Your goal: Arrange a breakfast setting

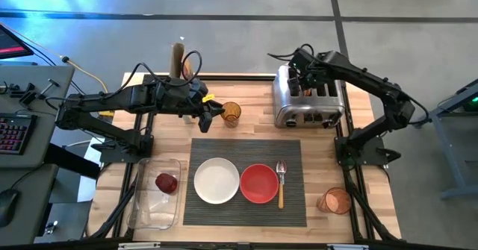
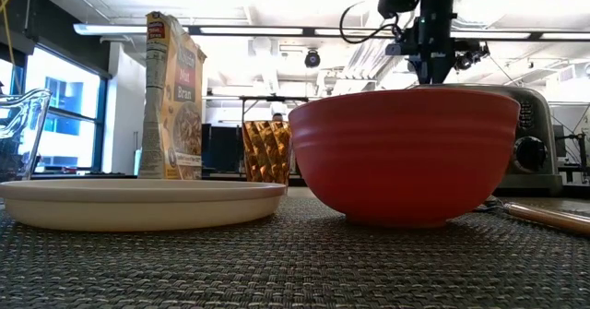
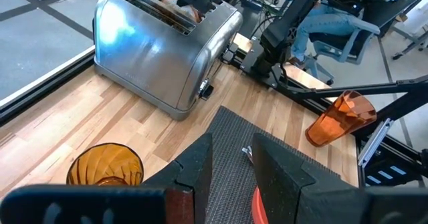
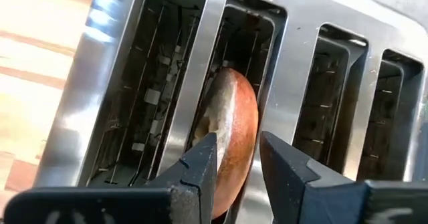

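The bagel half [image 4: 231, 134], brown and rounded, stands on its edge in the second slot of the chrome four-slot toaster [image 1: 309, 101], and the right gripper [image 4: 237, 160] is directly over it with one dark finger on each side of the crust. The jaws are part open around the bagel half, though it is hard to tell whether they hold it or how firm any contact is.

Going from left to right across the table: the clear plastic tray [image 1: 146, 205] holds the dark red fruit [image 1: 166, 182]. Behind it the left gripper [image 1: 216, 110] waits above the wood, just beside an amber ribbed glass [image 1: 231, 113]; its fingers stand a little apart and hold nothing. In front of this gripper lies the dark grey ribbed rectangular mat [image 1: 248, 214], and on it are the small white round plate [image 1: 216, 180], the red bowl [image 1: 259, 183] touching or nearly touching the plate, and the wooden-handled metal spoon [image 1: 281, 183] just beside the bowl. A second amber glass [image 1: 334, 200] stands upright off the mat. The toaster is behind the mat, under the right gripper.

I judge that the step in hand is to take the bagel half out of the slot. To do it well, the gripper should pull straight up along the slot, without tilt, so the crust does not catch on the wire guides. The squeeze should be firm but gentle, because bread crushes easily. The plate is probably the goal.
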